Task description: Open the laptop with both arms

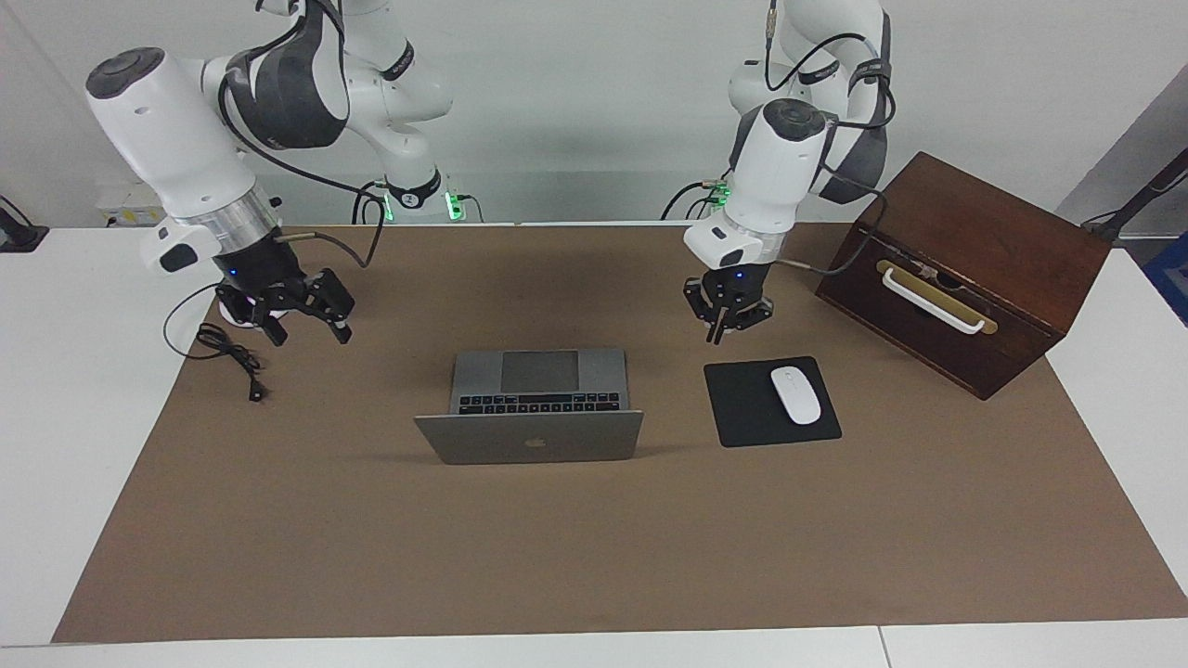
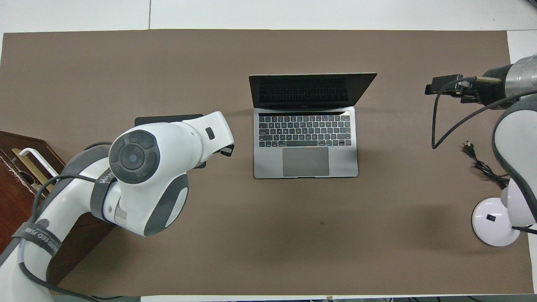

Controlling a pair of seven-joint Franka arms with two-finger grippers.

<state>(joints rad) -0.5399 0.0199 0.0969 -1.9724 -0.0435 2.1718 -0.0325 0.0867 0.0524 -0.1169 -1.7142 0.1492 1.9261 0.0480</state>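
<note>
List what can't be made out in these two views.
- Overhead: the left arm's wrist hides the mouse and most of the mouse pad. Only a tip of the left claw shows.
- Facing: the right claw and its wrist cover nearly all of the lamp. Overhead, the lamp's head runs off the edge.
- Overhead: the wooden box is cut by the edge and partly under the left arm.
- Facing: the laptop's lid shows only its back, so the screen is unseen.

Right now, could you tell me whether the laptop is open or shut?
Open: the laptop's lid stands raised, with keyboard and trackpad exposed.
</note>
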